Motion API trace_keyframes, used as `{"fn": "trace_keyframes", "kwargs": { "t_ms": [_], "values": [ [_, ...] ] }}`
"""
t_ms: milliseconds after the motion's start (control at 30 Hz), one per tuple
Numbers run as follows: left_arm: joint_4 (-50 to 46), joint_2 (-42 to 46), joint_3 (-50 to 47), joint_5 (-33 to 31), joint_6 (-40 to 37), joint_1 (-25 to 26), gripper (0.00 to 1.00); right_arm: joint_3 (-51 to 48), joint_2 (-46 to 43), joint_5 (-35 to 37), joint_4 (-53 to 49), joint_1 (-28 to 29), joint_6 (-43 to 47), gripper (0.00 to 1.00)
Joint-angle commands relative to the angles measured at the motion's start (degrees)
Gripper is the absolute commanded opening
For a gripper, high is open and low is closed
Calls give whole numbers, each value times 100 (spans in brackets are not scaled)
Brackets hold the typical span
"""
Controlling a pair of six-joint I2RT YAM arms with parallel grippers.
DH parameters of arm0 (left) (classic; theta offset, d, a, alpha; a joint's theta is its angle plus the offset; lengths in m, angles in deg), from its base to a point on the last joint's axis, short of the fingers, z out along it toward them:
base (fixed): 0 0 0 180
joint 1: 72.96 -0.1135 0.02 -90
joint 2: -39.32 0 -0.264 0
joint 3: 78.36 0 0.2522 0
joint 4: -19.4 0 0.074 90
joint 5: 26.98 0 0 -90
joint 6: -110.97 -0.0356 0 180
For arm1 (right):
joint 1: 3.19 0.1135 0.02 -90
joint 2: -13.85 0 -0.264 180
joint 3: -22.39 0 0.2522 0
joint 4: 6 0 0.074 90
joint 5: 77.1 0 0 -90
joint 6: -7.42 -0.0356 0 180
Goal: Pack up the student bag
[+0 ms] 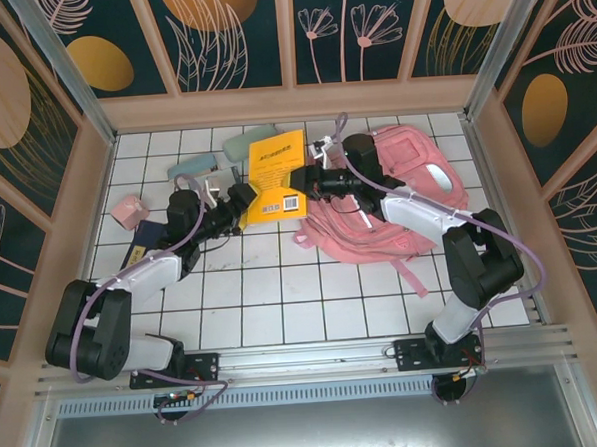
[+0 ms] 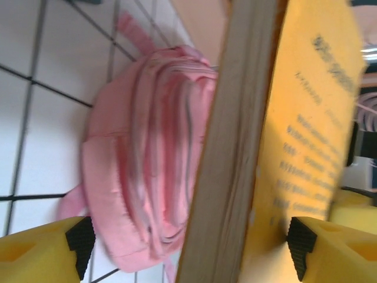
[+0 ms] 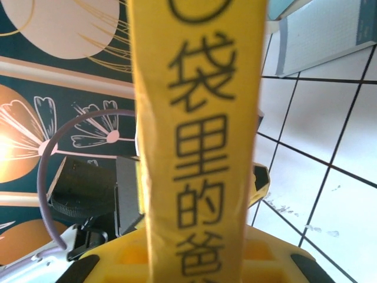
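Observation:
A yellow book [image 1: 276, 172] hangs tilted above the table, between my two grippers. My right gripper [image 1: 312, 183] is shut on its spine [image 3: 194, 118], which runs straight up from the jaws [image 3: 197, 265]. My left gripper [image 1: 244, 200] stands open around the book's lower left corner. One pad [image 2: 299, 247] rests against the yellow cover [image 2: 312, 118]. The other pad [image 2: 80, 239] is well clear of the page edge [image 2: 235, 147]. The student bag [image 1: 397, 193], pink with white patches, lies flat on the right, just beyond the book [image 2: 141, 159].
A small pink box [image 1: 128, 210] and a dark blue item [image 1: 149, 234] lie at the left. A pale teal case [image 1: 200, 167] sits behind the book, grey-green in the right wrist view [image 3: 321, 35]. Bag straps [image 1: 411, 273] trail forward. Panelled walls close in the table.

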Motion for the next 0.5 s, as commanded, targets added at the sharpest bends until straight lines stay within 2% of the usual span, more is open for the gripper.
{"fn": "trace_keyframes", "kwargs": {
  "t_ms": [0,200,333,367,467],
  "values": [
    [1431,-49,-13,466,673,-69,82,-74,-203,-407,775,12,-194,0],
    [2114,-88,-13,708,1022,-75,69,-166,-146,-500,881,37,-242,0],
    [2193,-21,-37,736,1072,-77,59,-175,-100,-546,891,39,-219,0],
    [2179,9,-56,735,1079,-75,55,-166,-90,-571,873,35,-199,0],
    [2142,105,-84,717,1073,-76,31,-107,-49,-577,652,38,-28,0]
  ]
}}
